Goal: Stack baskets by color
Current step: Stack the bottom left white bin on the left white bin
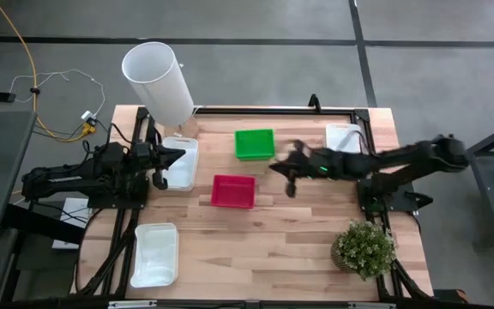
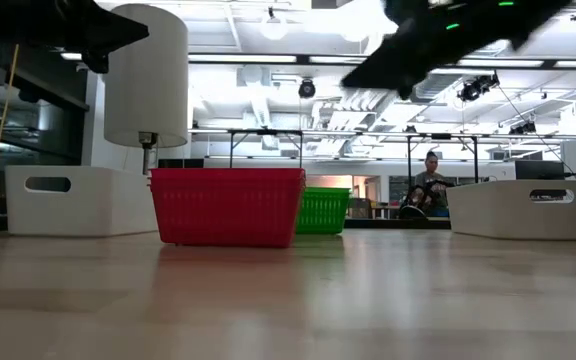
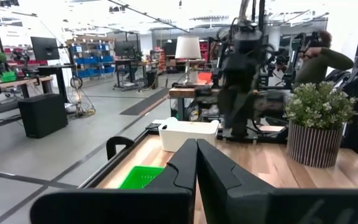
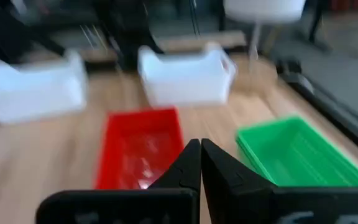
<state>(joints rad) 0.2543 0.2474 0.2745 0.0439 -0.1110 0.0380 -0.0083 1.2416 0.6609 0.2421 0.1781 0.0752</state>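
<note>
Tabletop point(image 1: 298, 232) pale wood | room probably workshop | both arms' fingers closed, empty

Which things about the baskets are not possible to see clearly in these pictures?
- Stack heights: the red basket and green basket may each be several nested; the high view looks straight down.
- Low view: the red basket covers most of the green one.
- Left white basket: partly under the left pincer.
- Right wrist view: motion blur hides mesh detail.
</note>
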